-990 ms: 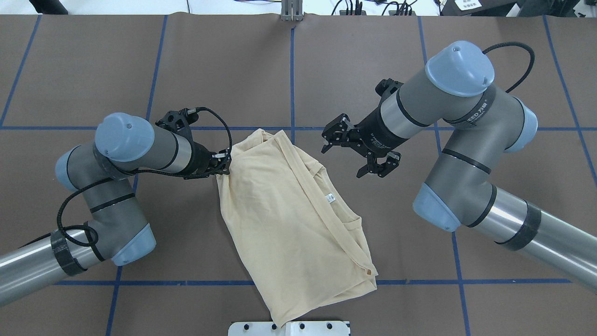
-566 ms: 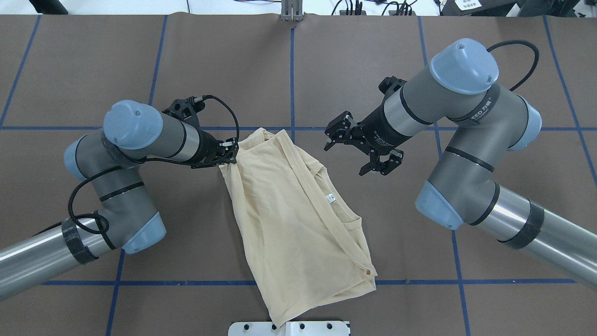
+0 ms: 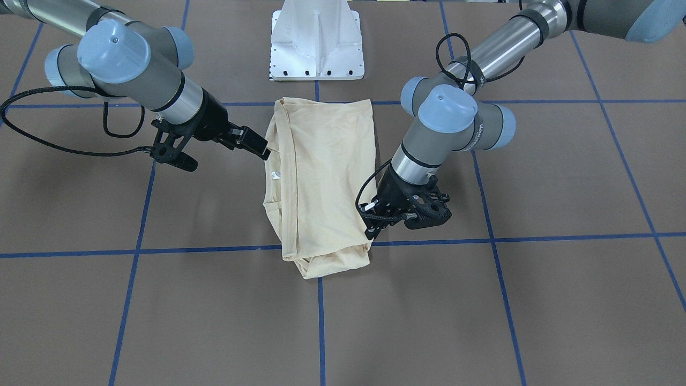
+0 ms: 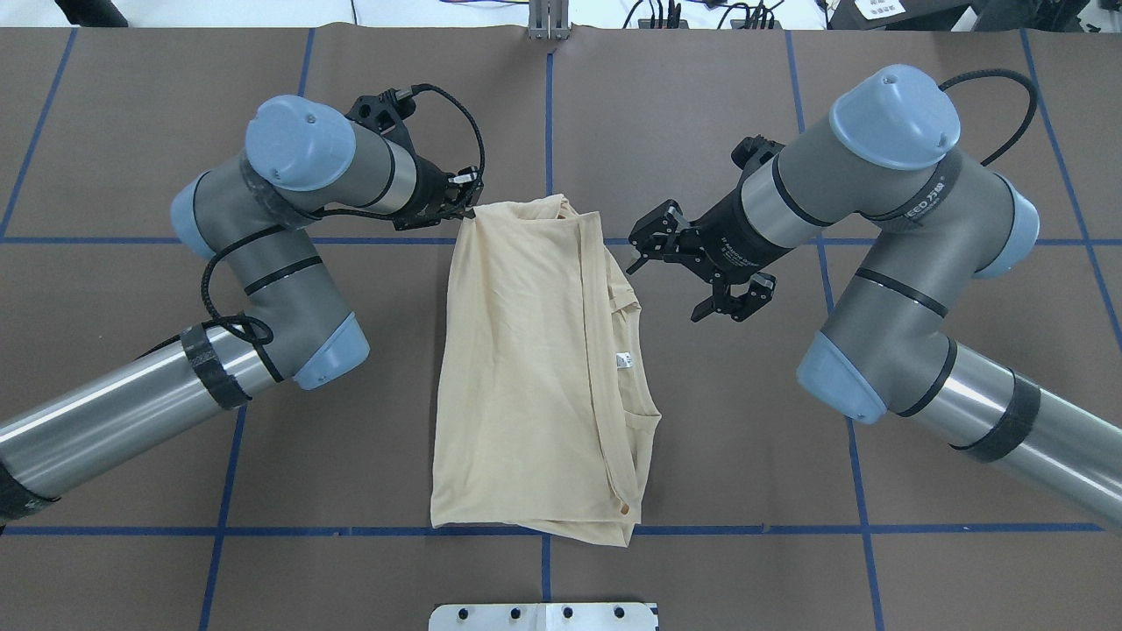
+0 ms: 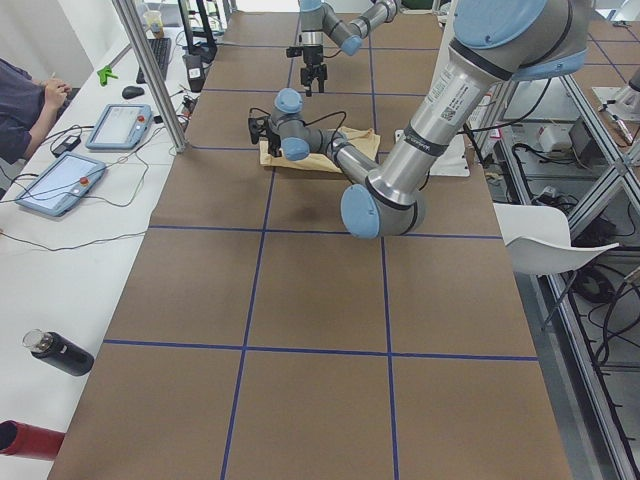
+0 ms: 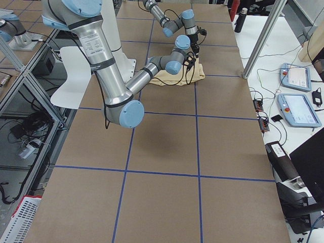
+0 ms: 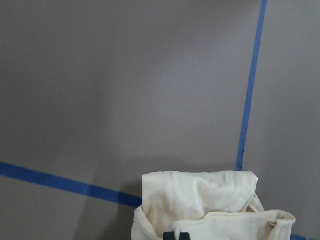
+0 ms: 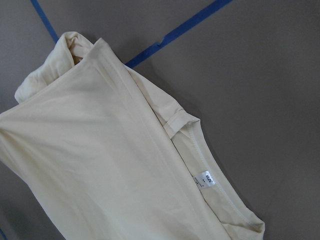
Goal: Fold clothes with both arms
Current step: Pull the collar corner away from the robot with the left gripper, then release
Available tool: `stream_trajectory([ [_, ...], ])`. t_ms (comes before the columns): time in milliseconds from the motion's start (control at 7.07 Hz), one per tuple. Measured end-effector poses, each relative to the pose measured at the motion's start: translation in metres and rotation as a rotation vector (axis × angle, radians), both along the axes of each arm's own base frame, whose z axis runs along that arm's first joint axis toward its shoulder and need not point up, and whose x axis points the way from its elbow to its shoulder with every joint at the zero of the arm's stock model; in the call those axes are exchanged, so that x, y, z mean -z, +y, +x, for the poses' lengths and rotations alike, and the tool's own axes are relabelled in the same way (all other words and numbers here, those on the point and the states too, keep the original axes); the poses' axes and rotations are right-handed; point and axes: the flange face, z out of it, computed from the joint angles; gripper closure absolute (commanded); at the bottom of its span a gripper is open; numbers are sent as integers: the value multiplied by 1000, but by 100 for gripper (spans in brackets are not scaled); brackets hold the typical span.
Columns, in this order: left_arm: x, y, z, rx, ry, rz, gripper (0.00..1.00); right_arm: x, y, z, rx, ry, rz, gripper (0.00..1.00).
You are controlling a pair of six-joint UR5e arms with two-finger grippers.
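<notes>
The pale cream-yellow T-shirt (image 4: 526, 377) is lying folded lengthwise in the centre of the overhead view on the brown table (image 4: 754, 456). It is stretching from the upper horizontal blue tape line (image 4: 131, 239) down to the lower one, a little above the white pedestal base (image 4: 543, 616) at the bottom edge. Its small white neck tag (image 4: 624, 359) is showing near the right-hand edge of the fold.

The left arm (image 4: 298, 145) is reaching in from the left of the overhead view. The left gripper (image 4: 467, 202) is clenching the upper left corner of the T-shirt, right at the upper tape line. In the left wrist view its black fingertips (image 7: 175, 235) are pressing together on bunched cream fabric at the bottom edge of the frame.

The right arm (image 4: 885, 114) is coming in from the right. The right gripper (image 4: 668, 285) is hovering just beside the garment's upper right edge with its jaws spread wide, grasping nothing. Its nearer finger is not touching the cloth. The right wrist view is looking down on the folded fabric, with the tag at the lower right.
</notes>
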Motion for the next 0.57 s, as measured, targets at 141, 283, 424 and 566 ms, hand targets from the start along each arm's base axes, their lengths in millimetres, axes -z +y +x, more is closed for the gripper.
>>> stream_trajectory([
  [141,-2,-18,0,38,-20,-2,100,-1,-2,2,-4,1,-1,0],
  [283,-8,-34,-3,79,-42,-3,100,-2,-3,3,-7,3,-3,0],
  [424,-15,-48,-10,111,-60,-7,96,-3,-4,4,-9,4,-4,0],
  [566,-18,-57,-15,133,-69,-7,1,-3,-4,4,-10,5,-4,0],
])
